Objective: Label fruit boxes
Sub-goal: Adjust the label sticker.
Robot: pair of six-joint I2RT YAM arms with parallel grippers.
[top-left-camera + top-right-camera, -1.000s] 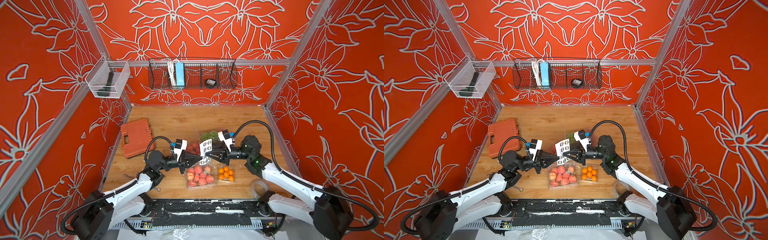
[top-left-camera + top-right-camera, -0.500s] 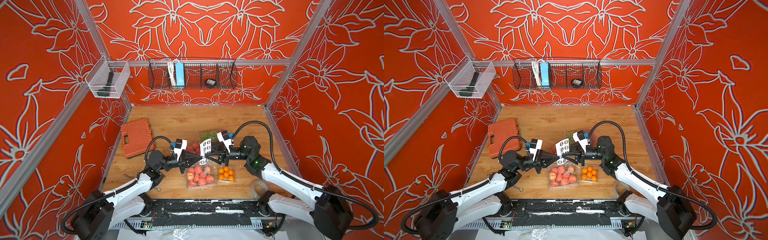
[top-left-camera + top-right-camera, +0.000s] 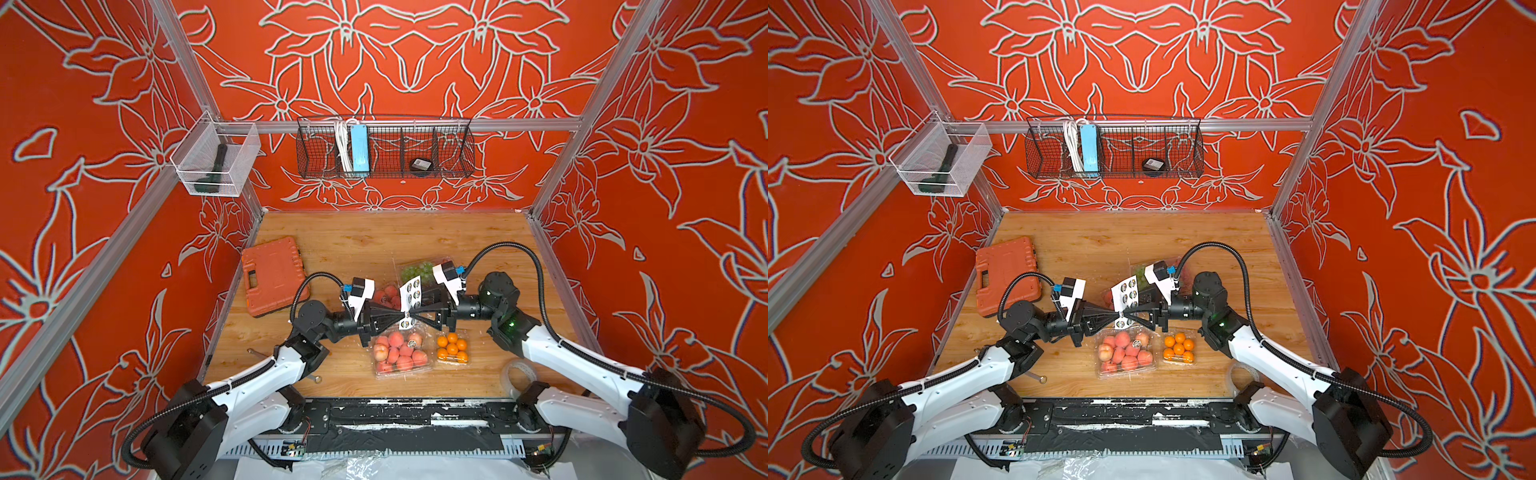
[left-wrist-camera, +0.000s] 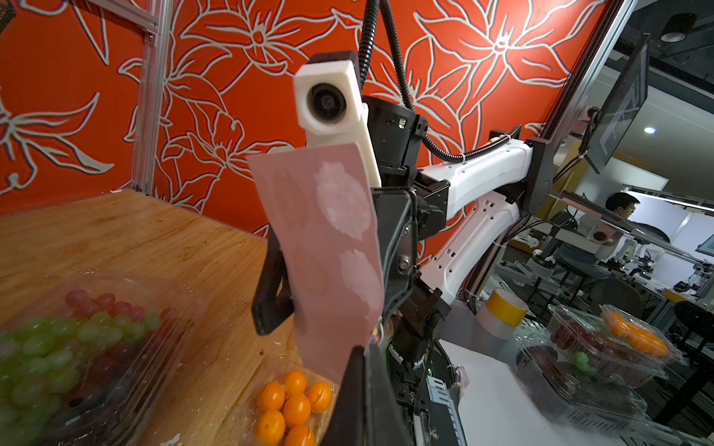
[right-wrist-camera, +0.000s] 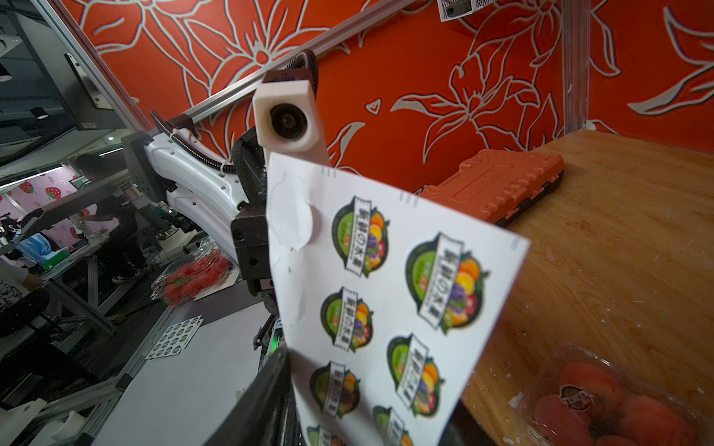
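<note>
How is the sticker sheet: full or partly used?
Partly used: the sticker sheet has a blank peeled spot beside its printed stickers.

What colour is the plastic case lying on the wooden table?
Orange all over. The tool case shows best in a top view.

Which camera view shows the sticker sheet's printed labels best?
The right wrist view: the sticker sheet is close, printed side facing, labels clear. The left wrist view shows only its blank back. In both top views it is tiny.
</note>
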